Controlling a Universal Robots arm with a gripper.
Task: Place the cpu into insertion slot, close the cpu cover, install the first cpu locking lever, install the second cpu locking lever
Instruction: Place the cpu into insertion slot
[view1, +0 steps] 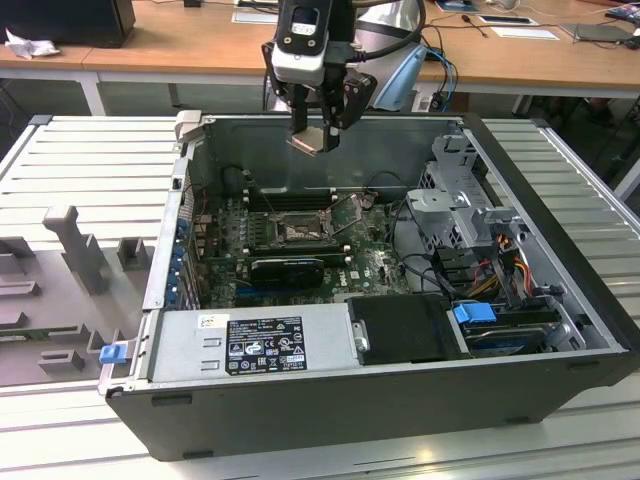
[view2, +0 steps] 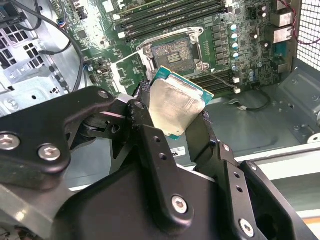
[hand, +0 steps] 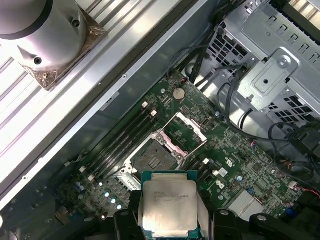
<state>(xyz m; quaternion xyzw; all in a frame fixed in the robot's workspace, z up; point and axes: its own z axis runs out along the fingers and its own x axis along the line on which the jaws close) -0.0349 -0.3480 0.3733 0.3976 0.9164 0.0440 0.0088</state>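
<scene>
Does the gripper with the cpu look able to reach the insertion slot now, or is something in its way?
Probably yes. The gripper holds the cpu above the open case, the cpu cover stands swung open, and the insertion slot lies bare below.

The tool's fingers (view2: 152, 150) hide part of the cpu (view2: 176, 102) in the second wrist view; the insertion slot (view1: 297, 232) is too small for detail in the exterior view.
</scene>
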